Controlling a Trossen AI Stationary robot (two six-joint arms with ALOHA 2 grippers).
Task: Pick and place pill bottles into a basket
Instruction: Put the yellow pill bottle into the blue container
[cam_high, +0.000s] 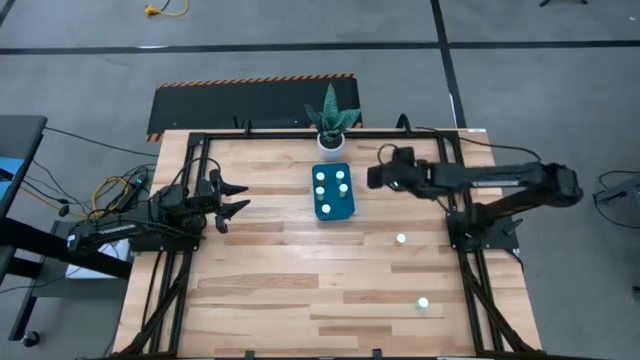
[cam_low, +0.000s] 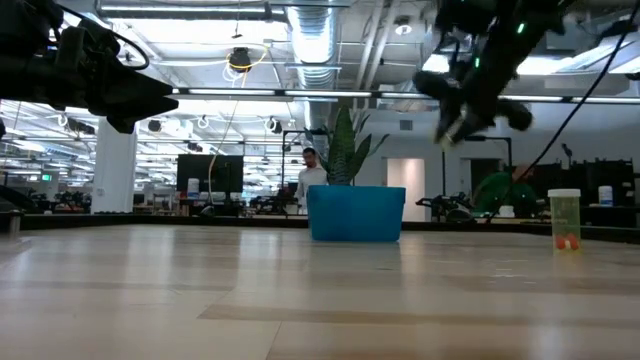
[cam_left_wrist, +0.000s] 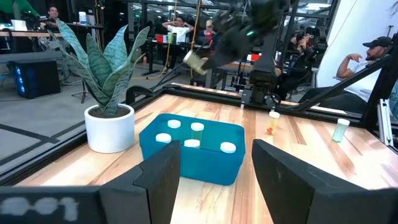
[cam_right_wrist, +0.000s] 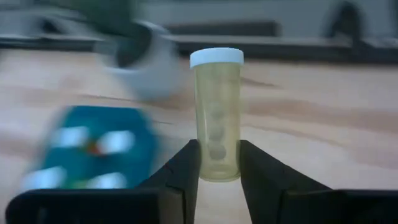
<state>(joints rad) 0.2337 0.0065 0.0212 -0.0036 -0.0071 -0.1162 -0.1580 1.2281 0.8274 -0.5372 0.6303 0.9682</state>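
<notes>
The teal basket stands at the table's middle far part, with several white-capped pill bottles standing inside it. My right gripper hovers just right of the basket, above the table, shut on a pale greenish pill bottle. It also shows in the low view and the left wrist view. Two more bottles stand on the table at the right and near right. My left gripper is open and empty, left of the basket. My right gripper pinches the bottle's lower body, near its base, between its two fingers. The bottle lies along the fingers, its white cap pointing away from the wrist. The fingers come slanting down from the table's right. The bottle is lifted clear of the table.
A white pot with a spiky green plant stands just beyond the basket at the far edge. A black frame runs around the table. People sit in the room beyond.
</notes>
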